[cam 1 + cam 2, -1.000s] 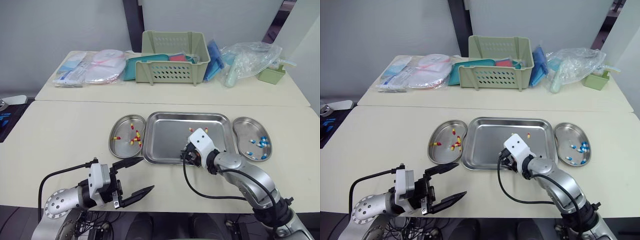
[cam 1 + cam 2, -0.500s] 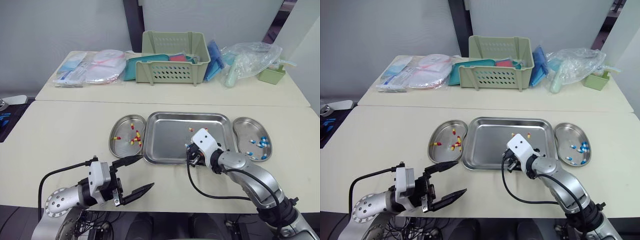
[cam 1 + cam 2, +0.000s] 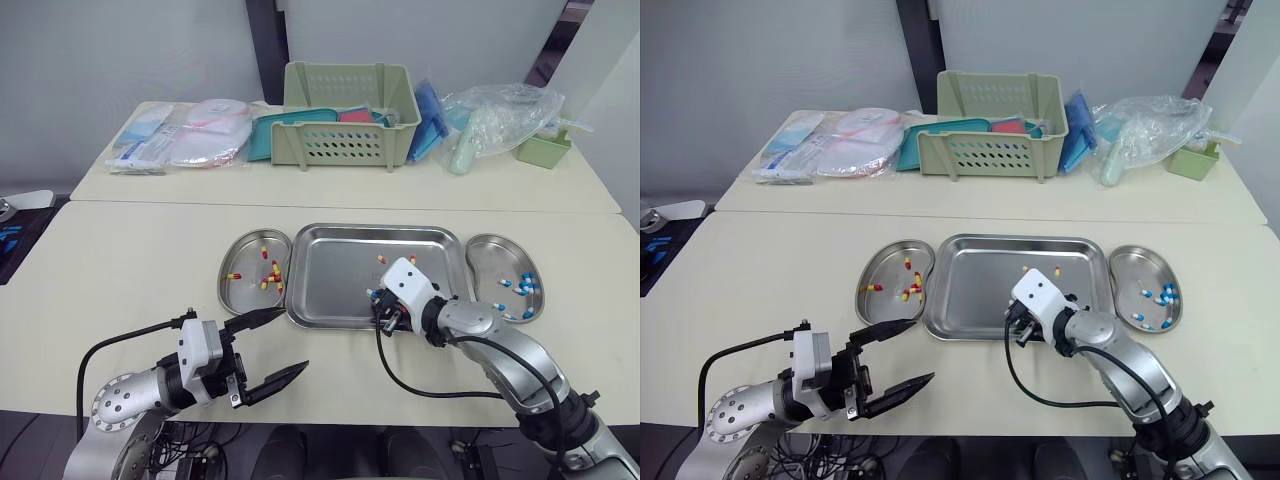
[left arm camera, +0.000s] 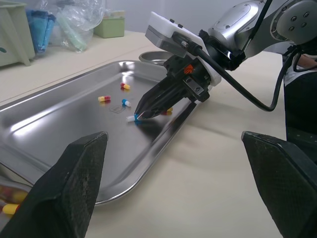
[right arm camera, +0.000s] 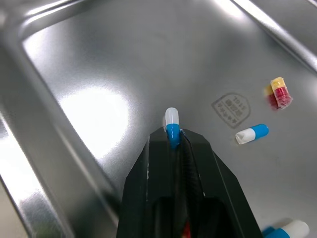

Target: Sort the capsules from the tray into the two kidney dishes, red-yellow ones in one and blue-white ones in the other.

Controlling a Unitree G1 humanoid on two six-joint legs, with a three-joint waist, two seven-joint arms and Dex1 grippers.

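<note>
Cream tabletop point(image 3: 130, 250) with a shiny steel tray point(image 3: 330, 270) between kidney-shaped steel left dish point(image 3: 245, 295) and right dish point(image 3: 490, 255). My right gripper point(image 5: 173, 135) pinches a blue-white capsule point(image 5: 171, 116) by its blue end, close to the tray floor. My left gripper point(image 3: 290, 340) hangs open over the table. The smooth, rounded shell could squirt free, so I should squeeze lightly, clear the raised rim, and release low over the right dish, where blue-white ones lie.
</note>
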